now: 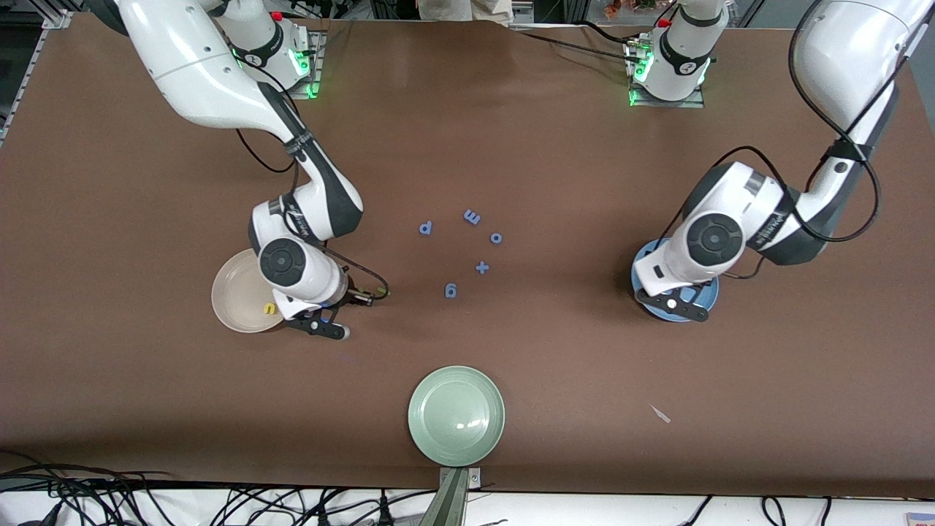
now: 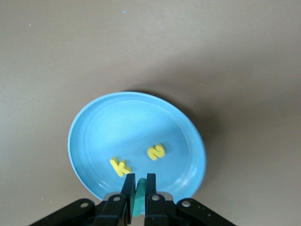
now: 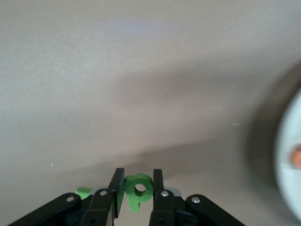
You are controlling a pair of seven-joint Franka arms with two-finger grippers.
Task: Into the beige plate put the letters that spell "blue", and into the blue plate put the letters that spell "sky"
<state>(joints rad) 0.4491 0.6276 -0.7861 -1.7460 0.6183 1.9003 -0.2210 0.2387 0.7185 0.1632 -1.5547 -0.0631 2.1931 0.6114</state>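
In the left wrist view the blue plate (image 2: pixel 99 127) holds a yellow k (image 2: pixel 120 166) and a yellow s (image 2: pixel 156 151). My left gripper (image 2: pixel 139 181) hangs over that plate's rim, shut on the teal-green y (image 2: pixel 139 190). Low over the table, my right gripper (image 3: pixel 137 182) is shut on the green b (image 3: pixel 139 188), beside the beige plate (image 1: pixel 234 292) toward the table's middle. A second green piece (image 3: pixel 83 192) peeks out by one finger. The beige plate holds the yellow u (image 1: pixel 269 308) and an orange letter (image 3: pixel 297 157). From the front, the left arm covers most of the blue plate (image 1: pixel 703 298).
Several small blue letters and a plus sign (image 1: pixel 482 268) lie scattered mid-table between the two arms. A pale green plate (image 1: pixel 456 415) sits near the table's front edge. A small white scrap (image 1: pixel 661 414) lies toward the left arm's end.
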